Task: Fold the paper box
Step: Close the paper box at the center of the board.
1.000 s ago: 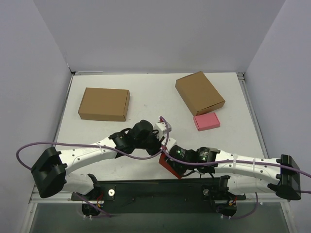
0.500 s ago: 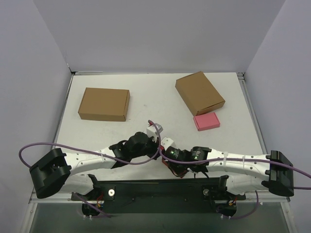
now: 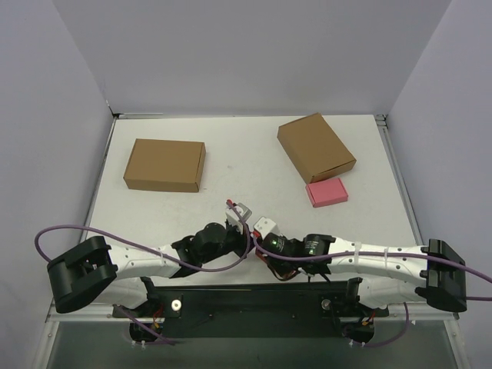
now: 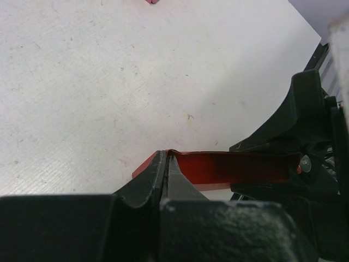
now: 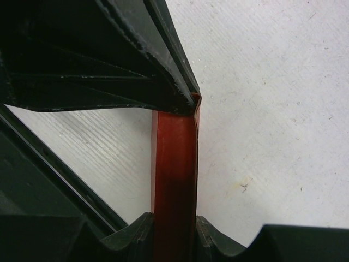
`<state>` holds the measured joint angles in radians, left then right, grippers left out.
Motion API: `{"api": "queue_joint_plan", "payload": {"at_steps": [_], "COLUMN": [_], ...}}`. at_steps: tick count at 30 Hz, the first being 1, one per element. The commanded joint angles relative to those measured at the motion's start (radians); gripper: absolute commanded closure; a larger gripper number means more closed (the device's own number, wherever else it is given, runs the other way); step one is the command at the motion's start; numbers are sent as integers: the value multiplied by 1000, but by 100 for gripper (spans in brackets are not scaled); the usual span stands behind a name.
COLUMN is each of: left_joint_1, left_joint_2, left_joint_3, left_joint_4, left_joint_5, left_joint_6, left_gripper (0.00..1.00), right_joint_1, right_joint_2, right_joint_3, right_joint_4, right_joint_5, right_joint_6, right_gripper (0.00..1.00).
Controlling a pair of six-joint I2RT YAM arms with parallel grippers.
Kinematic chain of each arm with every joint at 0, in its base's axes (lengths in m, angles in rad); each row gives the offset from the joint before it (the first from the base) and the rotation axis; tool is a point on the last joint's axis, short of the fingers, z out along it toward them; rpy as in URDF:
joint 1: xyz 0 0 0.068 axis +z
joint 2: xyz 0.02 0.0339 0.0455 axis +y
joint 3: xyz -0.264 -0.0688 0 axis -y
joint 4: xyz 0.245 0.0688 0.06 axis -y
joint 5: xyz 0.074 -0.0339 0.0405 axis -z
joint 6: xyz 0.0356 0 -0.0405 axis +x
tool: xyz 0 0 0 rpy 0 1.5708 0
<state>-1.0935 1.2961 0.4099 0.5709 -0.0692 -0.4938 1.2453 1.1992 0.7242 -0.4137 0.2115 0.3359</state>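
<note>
The paper box is a bright red, narrow folded piece held between both grippers close above the white table. My right gripper is shut on its near end, one finger on each side. My left gripper is shut, pinching the other end's edge; the red strip runs from it to the right gripper. In the top view the two grippers meet near the table's front edge, left and right, and they hide the box.
Two brown cardboard boxes lie at the back, one at the left and one at the right. A small pink box sits in front of the right one. The black base rail runs along the near edge.
My left gripper has drawn back toward the near edge, keeping hold of the red box. It now sits under the arms, so less red shows from above.
</note>
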Motion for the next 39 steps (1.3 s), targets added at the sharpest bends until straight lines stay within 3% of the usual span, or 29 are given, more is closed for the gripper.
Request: {"api": "queue_joint_plan", "payload": {"at_steps": [1, 22, 30, 39], "left_joint_1": [-37, -43, -51, -124], "left_joint_2": [14, 15, 51, 107], "left_joint_3": [-57, -75, -109, -161], "left_joint_4": [-71, -57, -7, 55], "left_joint_5": [23, 14, -3, -119], "left_joint_6": [73, 236, 241, 205], "left_gripper": [100, 100, 100, 100], "right_joint_1": [-4, -3, -3, -3], "right_joint_2": [-41, -85, -81, -78], "right_joint_3": [-43, -85, -85, -59], "right_joint_4": [90, 110, 110, 102], "right_joint_5": [23, -32, -34, -35], "right_joint_6": [3, 11, 14, 14], "right_gripper": [85, 84, 85, 83]}}
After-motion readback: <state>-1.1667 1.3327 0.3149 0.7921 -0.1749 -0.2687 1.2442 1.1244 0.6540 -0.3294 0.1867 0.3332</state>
